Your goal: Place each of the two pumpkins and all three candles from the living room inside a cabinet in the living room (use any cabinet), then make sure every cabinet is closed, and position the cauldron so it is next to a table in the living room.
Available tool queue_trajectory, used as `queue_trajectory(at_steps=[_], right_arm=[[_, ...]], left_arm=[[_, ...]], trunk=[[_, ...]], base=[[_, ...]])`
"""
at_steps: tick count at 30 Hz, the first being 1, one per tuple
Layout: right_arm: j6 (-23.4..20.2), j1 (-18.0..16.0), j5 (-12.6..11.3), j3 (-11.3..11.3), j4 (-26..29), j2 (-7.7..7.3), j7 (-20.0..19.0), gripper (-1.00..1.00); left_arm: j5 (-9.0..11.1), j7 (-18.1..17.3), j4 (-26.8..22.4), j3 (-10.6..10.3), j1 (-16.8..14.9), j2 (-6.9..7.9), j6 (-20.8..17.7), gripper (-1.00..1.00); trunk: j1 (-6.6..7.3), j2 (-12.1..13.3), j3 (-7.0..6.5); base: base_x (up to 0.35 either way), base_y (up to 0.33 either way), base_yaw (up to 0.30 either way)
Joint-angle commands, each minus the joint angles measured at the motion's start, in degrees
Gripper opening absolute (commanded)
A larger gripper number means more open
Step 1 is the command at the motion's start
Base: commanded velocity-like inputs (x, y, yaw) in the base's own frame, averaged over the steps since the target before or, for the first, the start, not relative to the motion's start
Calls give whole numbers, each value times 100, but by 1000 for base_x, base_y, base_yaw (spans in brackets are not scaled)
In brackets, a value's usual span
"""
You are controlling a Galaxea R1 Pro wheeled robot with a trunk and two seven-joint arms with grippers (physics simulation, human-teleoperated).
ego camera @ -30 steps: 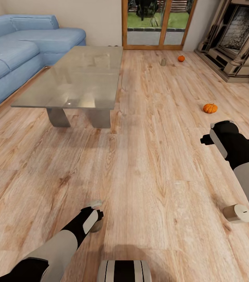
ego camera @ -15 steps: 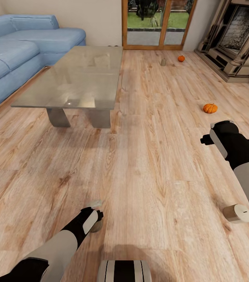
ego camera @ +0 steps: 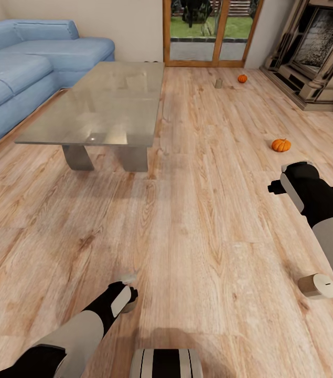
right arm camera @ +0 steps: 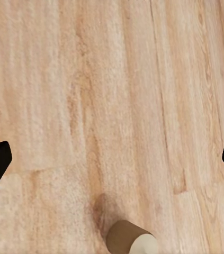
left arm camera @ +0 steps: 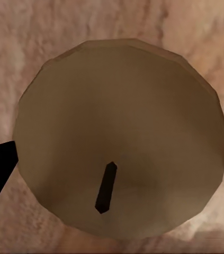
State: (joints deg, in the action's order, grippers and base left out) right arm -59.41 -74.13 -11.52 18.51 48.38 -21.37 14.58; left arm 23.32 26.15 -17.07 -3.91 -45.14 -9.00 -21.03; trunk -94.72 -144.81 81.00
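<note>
- Where the light plank floor (ego camera: 208,231) ran back toward the glass door, the blue sofa (ego camera: 24,63) lay at the left beside the glossy grey table (ego camera: 103,102).
- Right gripper (right arm camera: 112,159) hung above bare floor, its fingers spread wide with nothing between them.
- Left gripper (left arm camera: 112,164) was down at the floor over an upright candle (left arm camera: 119,137), a finger close on either side; whether they touched it could not be told.
- One pumpkin (ego camera: 281,145) sat beyond the right arm, another pumpkin (ego camera: 242,78) far back near a standing candle (ego camera: 218,83).
- A candle (ego camera: 317,286) stood upright beside the right arm.
</note>
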Motion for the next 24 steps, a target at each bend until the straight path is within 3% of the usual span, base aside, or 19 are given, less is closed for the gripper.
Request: queue_trajectory(at_steps=[1,24], right_arm=[[-18,-5,-61,30,5,-8,54,100],[-18,-5,-61,30,5,-24,54,100]], left_arm=[[63,43,-2,-22,4,4,-35,-100],[67,16,2,-23,6,-2,-44,-100]], trunk=[[0,-1,5],[0,-1,5]], base=[[0,0,0],[0,0,0]])
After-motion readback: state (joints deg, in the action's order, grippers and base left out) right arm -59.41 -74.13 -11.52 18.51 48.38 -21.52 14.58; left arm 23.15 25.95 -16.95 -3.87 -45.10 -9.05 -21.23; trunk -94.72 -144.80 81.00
